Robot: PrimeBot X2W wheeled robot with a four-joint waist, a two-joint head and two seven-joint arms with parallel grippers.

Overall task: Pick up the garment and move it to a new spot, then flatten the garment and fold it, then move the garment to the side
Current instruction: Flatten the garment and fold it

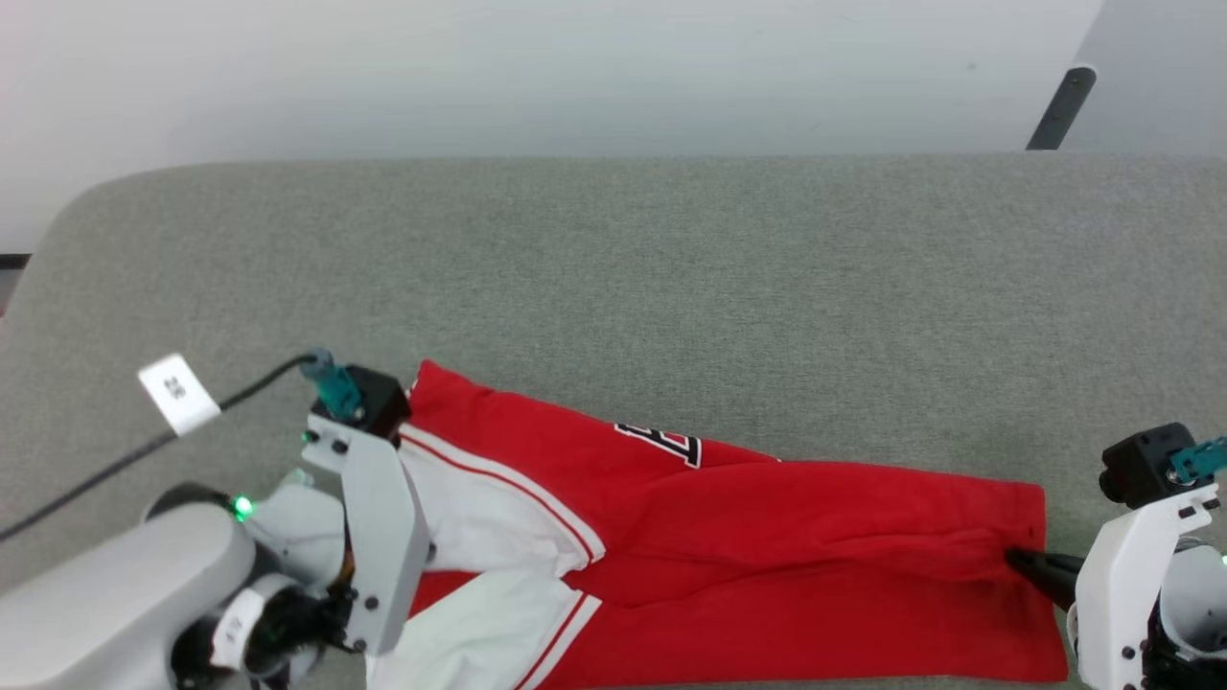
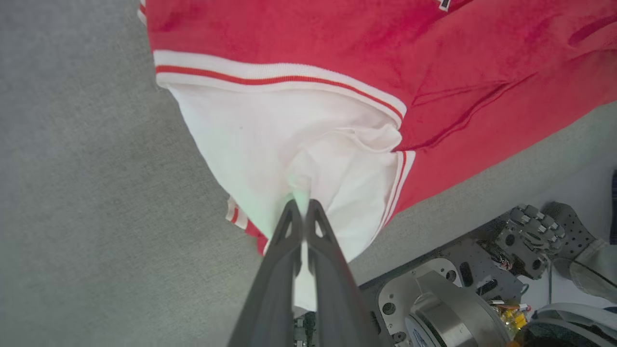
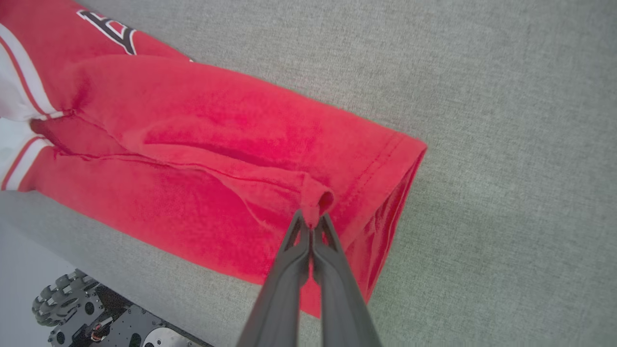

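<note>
The garment (image 1: pixel 729 537), a red jersey with white sleeves and striped trim, lies folded lengthwise near the front edge of the grey surface; part of its black lettering (image 1: pixel 661 443) shows. My left gripper (image 2: pixel 301 206) is shut on a pinch of the white sleeve (image 2: pixel 289 144) at the garment's left end. My right gripper (image 3: pixel 312 221) is shut on a fold of red cloth (image 3: pixel 315 197) by the hem at its right end. In the head view the right fingers (image 1: pixel 1040 567) touch the hem, while the left wrist body (image 1: pixel 374 517) hides the left fingers.
A grey fabric-covered surface (image 1: pixel 671 287) stretches wide behind the garment. A black cable with a white tag (image 1: pixel 177 393) runs off to the left. The robot's base (image 2: pixel 458 299) and wheels (image 3: pixel 62 299) sit below the surface's front edge. A dark post (image 1: pixel 1062 107) stands at the far right.
</note>
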